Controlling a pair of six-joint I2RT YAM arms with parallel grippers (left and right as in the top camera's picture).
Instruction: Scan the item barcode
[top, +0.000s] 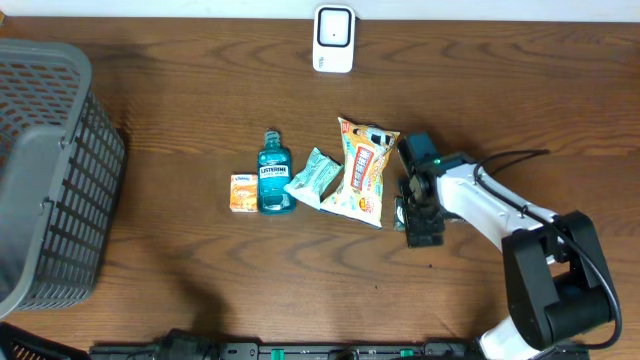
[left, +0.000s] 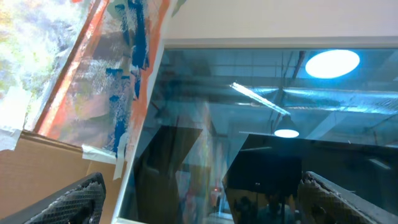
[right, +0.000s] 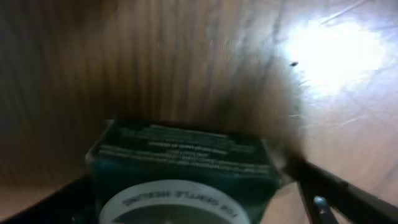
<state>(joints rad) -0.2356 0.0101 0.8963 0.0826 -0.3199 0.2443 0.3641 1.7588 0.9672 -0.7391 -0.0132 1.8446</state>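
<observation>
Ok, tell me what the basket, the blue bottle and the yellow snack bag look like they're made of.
Basket: grey moulded plastic by the look, matte, open lattice walls. Blue bottle: probably clear plastic holding blue liquid, with a paper or film label. Yellow snack bag: thin printed film, glossy, crinkled and puffed.

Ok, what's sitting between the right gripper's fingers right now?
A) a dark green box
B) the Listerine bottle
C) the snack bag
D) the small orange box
A: the right wrist view shows a dark green box with white print lying on the wooden table, between the spread fingers of the right gripper.
</observation>
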